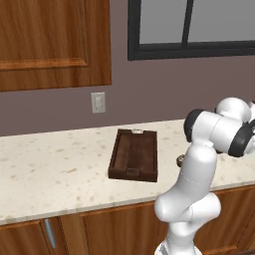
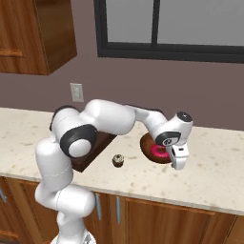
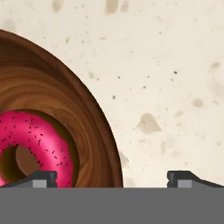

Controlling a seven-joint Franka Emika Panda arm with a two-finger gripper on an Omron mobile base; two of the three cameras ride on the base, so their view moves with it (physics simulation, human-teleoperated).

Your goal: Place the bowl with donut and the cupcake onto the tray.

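The round brown bowl (image 3: 94, 118) sits on the speckled counter with the pink-iced donut (image 3: 41, 140) lying inside it. My gripper (image 3: 112, 179) hangs open just above the bowl's near rim, one fingertip (image 3: 41, 178) over the donut side and the other over bare counter. From the right base view the hand (image 2: 177, 159) covers part of the bowl (image 2: 148, 142) and donut (image 2: 158, 153). The tiny cupcake (image 2: 117, 160) stands upright left of the bowl. The dark tray (image 1: 133, 155) lies further left, with nothing on it; the cupcake (image 1: 180, 160) peeks out beside my arm.
The pale counter (image 1: 50, 164) runs wide to the left of the tray and to the right of the bowl (image 2: 214, 167). A wall outlet (image 1: 98, 102) sits behind the tray, an upper cabinet (image 1: 50, 40) hangs above, and a window (image 2: 167, 28) is behind the bowl.
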